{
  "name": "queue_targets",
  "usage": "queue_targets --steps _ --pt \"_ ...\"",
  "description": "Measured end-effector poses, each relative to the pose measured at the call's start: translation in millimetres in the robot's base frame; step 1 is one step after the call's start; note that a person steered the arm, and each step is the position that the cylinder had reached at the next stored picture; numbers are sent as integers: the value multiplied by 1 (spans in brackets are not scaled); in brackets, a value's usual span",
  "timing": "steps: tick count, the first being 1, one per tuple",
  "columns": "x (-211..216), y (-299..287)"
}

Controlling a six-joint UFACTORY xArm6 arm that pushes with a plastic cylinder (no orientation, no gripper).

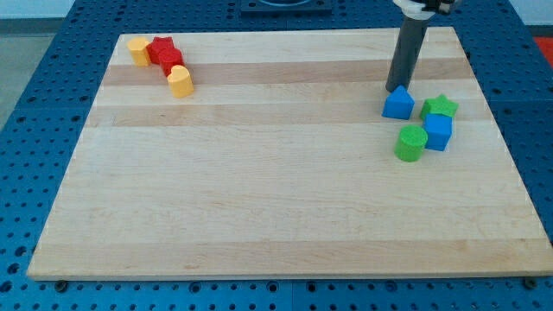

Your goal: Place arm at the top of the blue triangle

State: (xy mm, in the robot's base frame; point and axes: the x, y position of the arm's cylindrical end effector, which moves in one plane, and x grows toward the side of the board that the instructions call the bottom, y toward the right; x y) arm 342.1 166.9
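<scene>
My tip [394, 89] sits on the wooden board [259, 190] toward the far right, at the far side of the blue triangle [398, 104], right against its upper left edge or just short of it; I cannot tell from here whether the two actually touch. The rod [406, 53] rises from that point, leaning slightly to the right, to a white collar at the top edge of the view. There is no claw on this arm, only the plain rod, so nothing is clenched or grasped. The blue triangle lies in the right part of the board, fairly far from me, and is the leftmost and farthest piece of a small cluster. Just to its right is a green star [440, 106], a little apart from it. Nearer to me, directly below the star and touching or nearly touching it, is a blue cube [438, 131], and just left of that cube stands a green cylinder [411, 142], close beside it. Well apart, at the far left corner of the board, a second group runs in a short diagonal: a yellow block [138, 49], a red star-like block [162, 49], another red block [171, 62] and a second yellow block [180, 80] nearest me. The board rests on a blue perforated table [34, 155].
</scene>
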Motion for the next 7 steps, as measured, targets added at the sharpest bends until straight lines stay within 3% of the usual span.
queue_targets --steps 5,7 --pt "31 0" --pt "3 -59"
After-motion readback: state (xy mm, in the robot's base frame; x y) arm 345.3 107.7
